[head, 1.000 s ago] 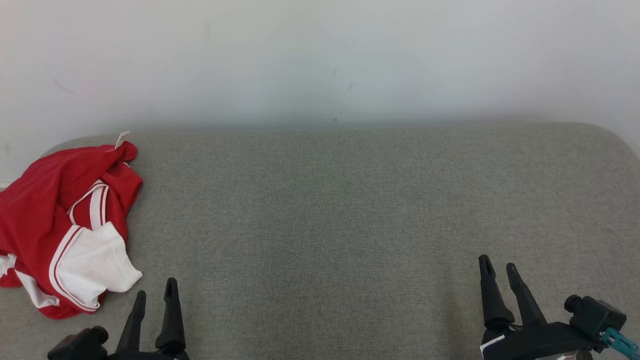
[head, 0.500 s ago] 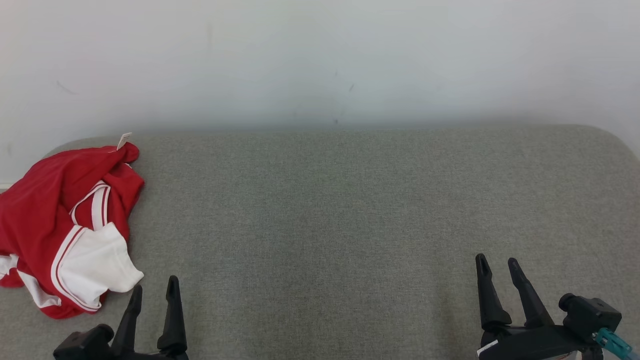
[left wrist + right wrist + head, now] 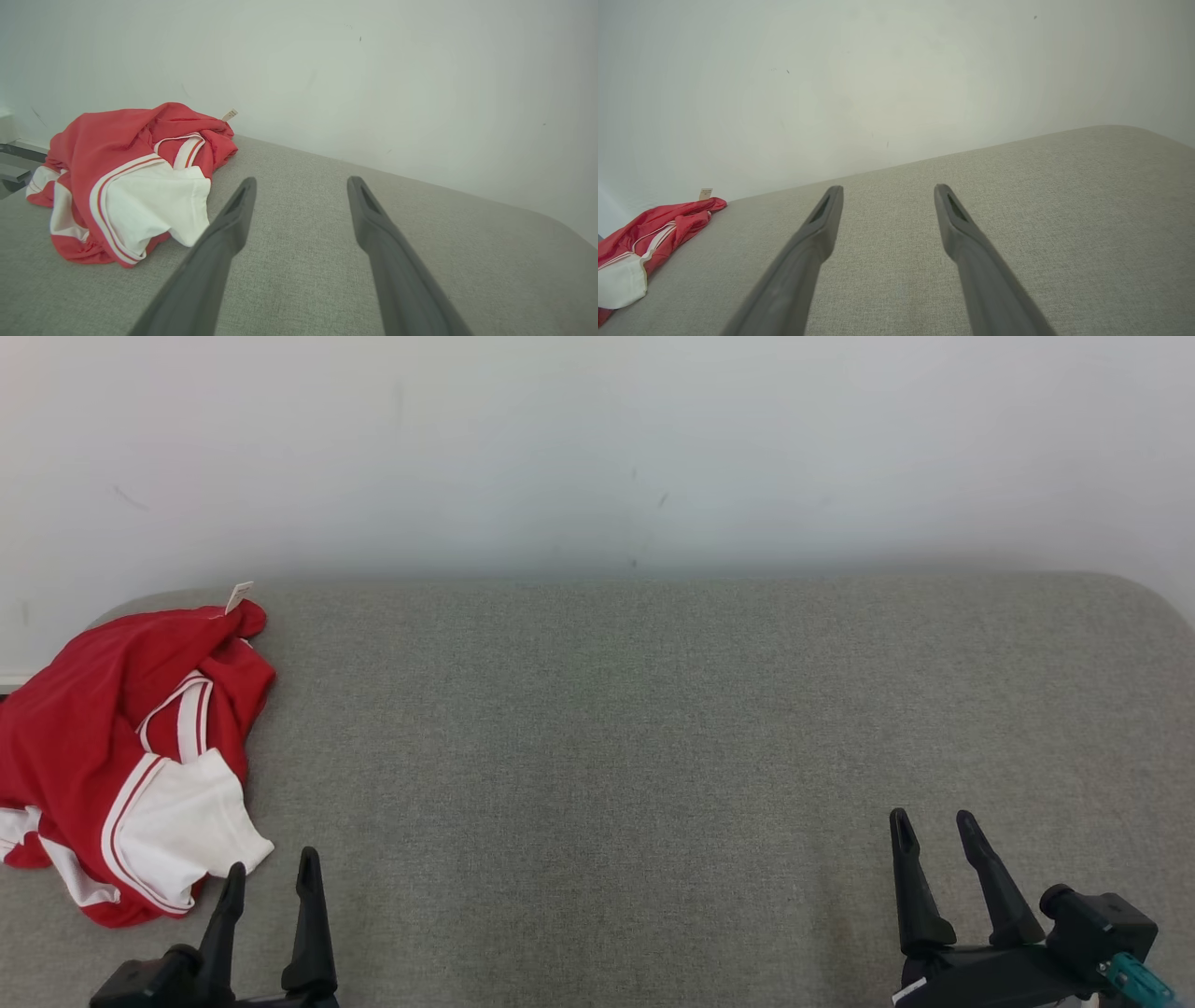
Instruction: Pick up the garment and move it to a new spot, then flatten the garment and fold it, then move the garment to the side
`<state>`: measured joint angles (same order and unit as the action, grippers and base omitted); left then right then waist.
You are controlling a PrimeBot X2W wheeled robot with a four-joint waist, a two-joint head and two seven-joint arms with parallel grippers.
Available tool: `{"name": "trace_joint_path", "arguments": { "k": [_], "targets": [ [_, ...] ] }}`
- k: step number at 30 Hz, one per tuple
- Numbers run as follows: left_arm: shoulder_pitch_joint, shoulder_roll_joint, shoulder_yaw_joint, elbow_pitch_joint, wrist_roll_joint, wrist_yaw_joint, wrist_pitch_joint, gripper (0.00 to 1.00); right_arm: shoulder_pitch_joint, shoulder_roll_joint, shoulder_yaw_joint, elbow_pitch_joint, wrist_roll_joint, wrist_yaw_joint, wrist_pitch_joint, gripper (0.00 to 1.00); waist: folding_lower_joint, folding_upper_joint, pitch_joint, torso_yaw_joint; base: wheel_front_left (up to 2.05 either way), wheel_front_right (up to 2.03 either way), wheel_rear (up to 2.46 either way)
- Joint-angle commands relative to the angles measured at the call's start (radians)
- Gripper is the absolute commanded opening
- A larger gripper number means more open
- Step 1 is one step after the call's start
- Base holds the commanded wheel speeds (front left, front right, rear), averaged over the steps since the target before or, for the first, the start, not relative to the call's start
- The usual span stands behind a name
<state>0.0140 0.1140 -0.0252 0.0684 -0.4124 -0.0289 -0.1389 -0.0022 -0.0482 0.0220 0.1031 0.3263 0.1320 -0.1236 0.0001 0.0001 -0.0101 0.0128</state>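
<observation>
The garment point(image 3: 131, 756) lies crumpled at the far left end of the surface point(image 3: 607, 756), close to the wall point(image 3: 597, 448) and well apart from the right end effector point(image 3: 932, 818). It is soft red knit cloth with a white panel and white-and-red striped trim, bunched into loose folds. A small pale tag point(image 3: 239, 595) sticks up from its far edge.

The surface is covered in grey, finely woven fabric, matte and flat, with rounded far corners. The wall is plain white with a few faint dark scuffs.

The head view gives the layout from above. The left end effector point(image 3: 272, 863) sits just beside the garment's near white corner, fingers spread and empty. The right one is at the opposite end, also spread and empty, with a teal fitting point(image 3: 1134, 980) on its wrist.

The left wrist view adds height. The garment point(image 3: 126, 182) rises as a low rumpled mound, and the white panel curls over at its edge. The tag point(image 3: 230, 114) stands against the wall. The left end effector point(image 3: 302, 181) has smooth, dark, tapering fingers that hold nothing, and one finger overlaps the white corner in this view. Whether it touches cannot be told.

In the right wrist view the garment point(image 3: 640, 242) sits at the lower left, cut off by the frame, with its tag point(image 3: 705, 193) upright. The right end effector point(image 3: 888, 188) points wide open over bare grey weave.
</observation>
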Motion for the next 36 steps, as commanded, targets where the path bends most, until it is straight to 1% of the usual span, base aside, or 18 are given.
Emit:
{"name": "trace_joint_path", "arguments": {
  "k": [1,15,21,27,36],
  "targets": [
    [0.006,0.008,0.003,-0.013,0.026,0.002,-0.010,1.00,0.003,-0.003,-0.002,-0.013,-0.025,-0.002,-0.006,1.00,-0.0001,-0.0001,0.000,0.000,0.00,0.00,0.00],
    [0.028,0.022,0.008,-0.061,0.107,0.027,-0.007,1.00,0.017,-0.003,-0.014,-0.040,-0.101,-0.002,-0.013,1.00,-0.0001,-0.0001,-0.002,0.003,0.00,0.00,0.00],
    [0.042,0.029,0.008,-0.083,0.137,0.038,0.022,1.00,0.021,-0.003,-0.019,-0.048,-0.131,-0.002,-0.015,1.00,-0.0001,-0.0001,-0.004,0.003,0.00,0.00,0.00],
    [0.048,0.028,0.018,-0.113,0.137,0.038,0.027,1.00,0.026,-0.003,-0.018,-0.056,-0.158,-0.002,-0.020,1.00,-0.0001,-0.0001,-0.005,0.003,0.00,0.00,0.00],
    [0.058,0.035,0.017,-0.134,0.165,0.045,0.023,1.00,0.028,-0.003,-0.021,-0.056,-0.192,-0.002,-0.032,1.00,-0.0001,-0.0001,-0.005,0.005,0.00,0.00,0.00]
  ]
}}
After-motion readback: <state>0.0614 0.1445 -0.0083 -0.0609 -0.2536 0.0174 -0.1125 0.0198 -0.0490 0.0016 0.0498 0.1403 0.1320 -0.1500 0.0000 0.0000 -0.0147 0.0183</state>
